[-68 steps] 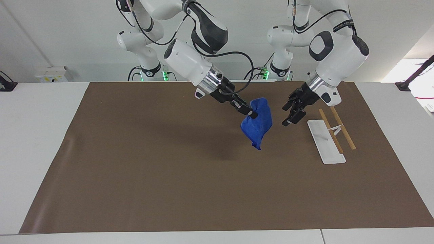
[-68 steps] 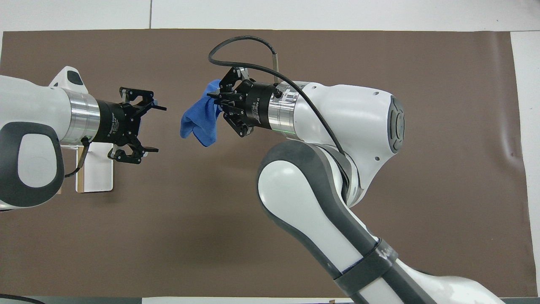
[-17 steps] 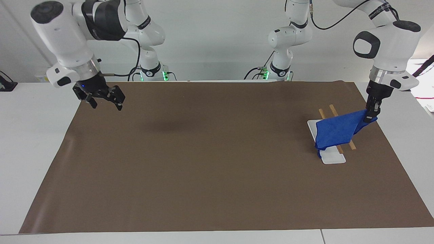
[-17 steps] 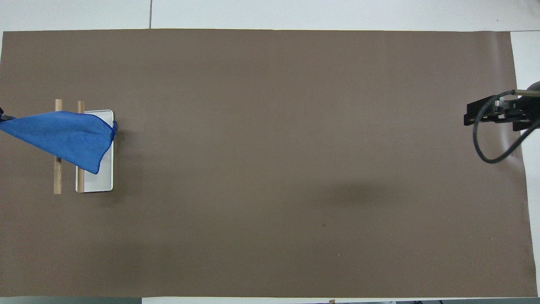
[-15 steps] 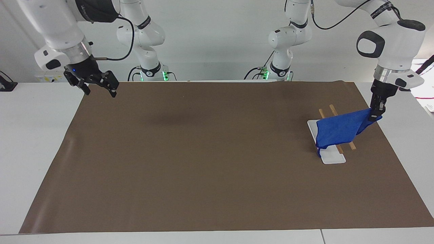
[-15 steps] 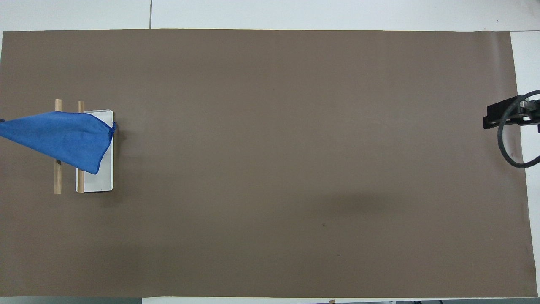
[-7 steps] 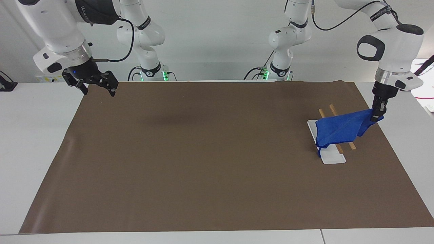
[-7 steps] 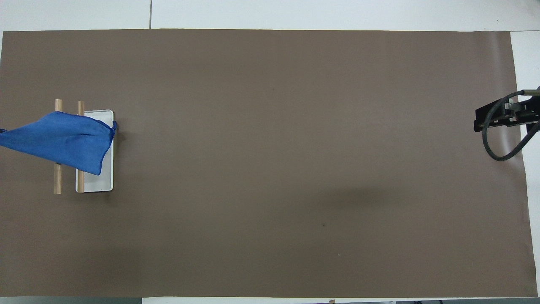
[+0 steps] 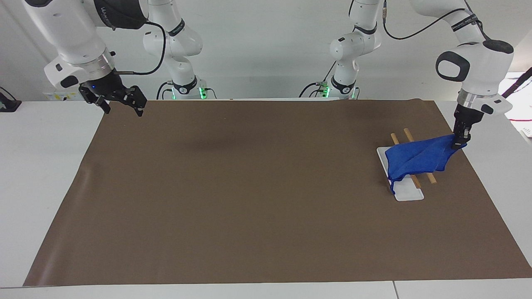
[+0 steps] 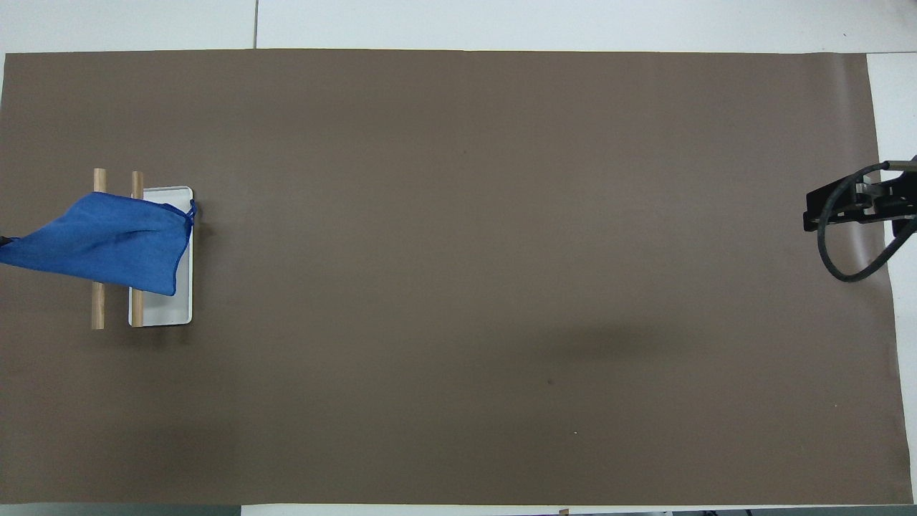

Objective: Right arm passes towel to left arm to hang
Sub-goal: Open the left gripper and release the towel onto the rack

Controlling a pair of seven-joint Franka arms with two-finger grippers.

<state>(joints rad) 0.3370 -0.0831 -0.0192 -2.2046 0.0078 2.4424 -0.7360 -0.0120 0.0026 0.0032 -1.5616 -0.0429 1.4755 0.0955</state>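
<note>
The royal-blue towel lies draped over the two wooden bars of a small rack with a white base, at the left arm's end of the table. It also shows in the overhead view. My left gripper is shut on the towel's corner and holds it taut just beside the rack; in the overhead view it is almost out of the picture. My right gripper is open and empty, raised over the mat's edge at the right arm's end; its tip shows in the overhead view.
A brown mat covers most of the white table. The rack's bars stick out from under the towel on the side nearer to the robots.
The left gripper has taken the towel's corner, and the cloth now lies over the bars. The right gripper has drawn back to the mat's side edge and now barely moves.
</note>
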